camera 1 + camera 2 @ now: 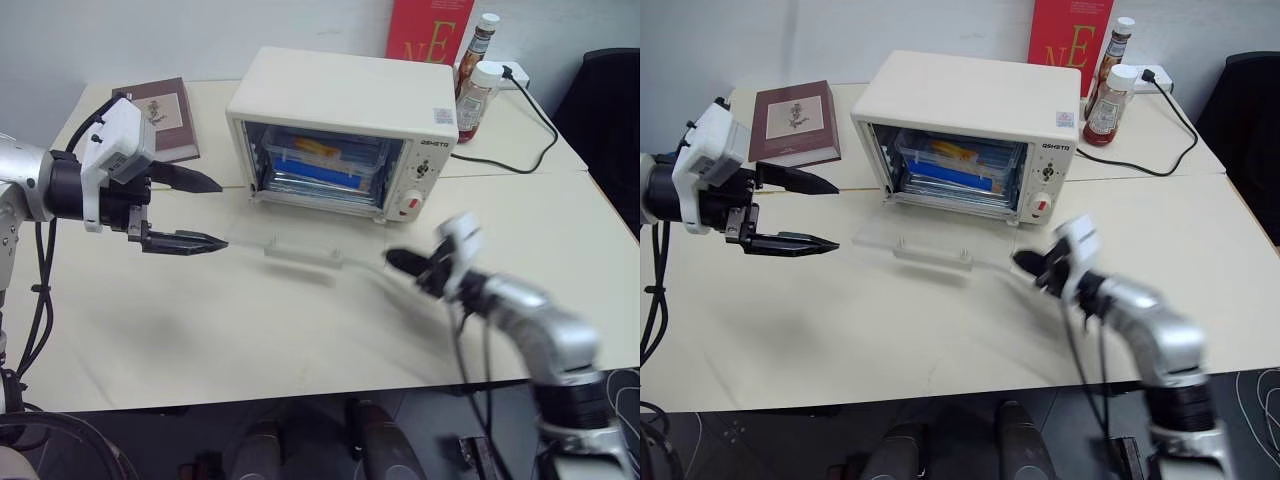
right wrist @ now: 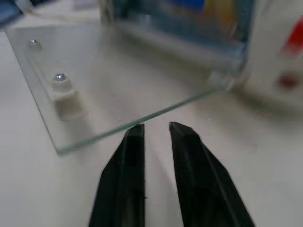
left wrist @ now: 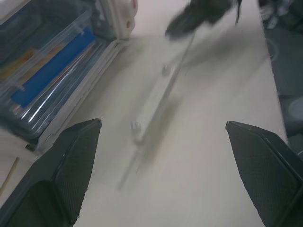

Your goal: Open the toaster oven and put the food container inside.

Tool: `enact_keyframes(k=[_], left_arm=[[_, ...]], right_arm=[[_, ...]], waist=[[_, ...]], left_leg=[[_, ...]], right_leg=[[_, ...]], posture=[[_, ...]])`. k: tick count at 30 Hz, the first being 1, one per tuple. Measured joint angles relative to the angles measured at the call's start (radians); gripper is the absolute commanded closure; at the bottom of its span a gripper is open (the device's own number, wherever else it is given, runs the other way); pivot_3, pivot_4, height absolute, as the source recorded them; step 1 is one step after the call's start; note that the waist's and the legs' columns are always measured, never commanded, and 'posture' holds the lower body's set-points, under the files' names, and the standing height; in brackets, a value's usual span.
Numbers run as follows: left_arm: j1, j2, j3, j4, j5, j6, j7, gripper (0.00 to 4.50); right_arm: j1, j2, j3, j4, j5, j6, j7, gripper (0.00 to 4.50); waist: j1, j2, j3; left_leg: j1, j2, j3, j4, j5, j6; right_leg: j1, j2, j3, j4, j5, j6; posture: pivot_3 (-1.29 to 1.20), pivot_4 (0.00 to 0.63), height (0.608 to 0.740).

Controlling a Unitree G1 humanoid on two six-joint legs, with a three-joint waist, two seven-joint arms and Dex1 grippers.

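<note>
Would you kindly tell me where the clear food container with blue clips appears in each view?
Left eye: clear blue-clipped food container inside the cream-white toaster oven.
Right eye: inside the oven, upper centre.
Left wrist: upper left.
Right wrist: blurred, top centre.
Shared landmark: the open glass door.

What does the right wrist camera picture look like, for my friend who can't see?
Two black gripper fingers sit slightly apart, pointing at the edge of the cream-white toaster oven's lowered clear glass door. Blurry behind it, blue and yellow show inside the oven.
</note>
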Motion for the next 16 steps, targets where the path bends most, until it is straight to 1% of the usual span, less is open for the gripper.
enact_keyframes(k=[2, 3, 4, 7, 9, 13, 16], left_arm=[[0.000, 0.001, 0.005, 0.058, 0.016, -0.024, 0.004, 0.00], [-0.004, 0.001, 0.005, 0.082, 0.020, -0.035, 0.004, 0.00], [-0.012, 0.001, 0.006, 0.114, 0.027, -0.047, 0.003, 0.00], [-0.031, 0.010, 0.010, 0.167, 0.039, -0.070, -0.007, 0.00], [-0.046, 0.017, 0.012, 0.180, 0.039, -0.075, -0.021, 0.00], [-0.060, 0.041, 0.014, 0.199, 0.040, -0.082, -0.045, 0.00], [-0.074, 0.041, 0.013, 0.203, 0.042, -0.086, -0.049, 0.00]], right_arm=[[-0.119, -0.140, -0.154, -0.033, 0.145, 0.094, 0.040, 2.27], [-0.146, -0.190, -0.194, -0.032, 0.193, 0.133, 0.059, 1.95], [-0.158, -0.259, -0.218, -0.024, 0.234, 0.177, 0.092, 1.62], [-0.140, -0.387, -0.238, 0.012, 0.264, 0.223, 0.174, 0.60], [-0.109, -0.448, -0.241, 0.023, 0.263, 0.226, 0.228, 0.01], [-0.053, -0.514, -0.257, 0.044, 0.265, 0.225, 0.310, 0.01], [-0.048, -0.514, -0.267, 0.042, 0.267, 0.217, 0.320, 0.01]], waist=[[0.002, -0.001, 0.000], [0.005, -0.002, -0.001], [0.008, -0.002, -0.001], [0.011, -0.002, -0.001], [0.012, -0.002, -0.001], [0.010, -0.002, -0.001], [0.010, -0.002, -0.001]], left_leg=[[0.001, 0.002, -0.002, -0.001, -0.001, 0.003], [0.001, 0.002, -0.003, -0.001, -0.002, 0.006], [0.001, 0.003, -0.003, -0.001, -0.003, 0.010], [0.001, 0.003, -0.002, -0.001, -0.003, 0.011], [0.000, 0.002, -0.001, -0.001, -0.003, 0.011], [0.001, 0.002, 0.001, 0.000, -0.003, 0.011], [0.001, 0.002, 0.001, 0.001, -0.003, 0.011]], right_leg=[[0.000, 0.002, -0.002, 0.000, -0.001, -0.002], [0.000, 0.003, -0.003, 0.001, -0.002, -0.004], [0.000, 0.003, -0.003, 0.001, -0.003, -0.005], [0.000, 0.003, -0.003, 0.000, -0.003, -0.005], [0.000, 0.002, -0.002, 0.000, -0.003, -0.004], [0.000, 0.002, -0.001, 0.000, -0.002, -0.004], [0.000, 0.003, -0.001, 0.001, -0.002, -0.004]], posture=[[0.00, 0.150, 0.740], [0.00, 0.150, 0.740], [0.00, 0.150, 0.740], [0.00, 0.150, 0.740], [0.00, 0.150, 0.740], [0.00, 0.150, 0.740], [0.00, 0.150, 0.740]])
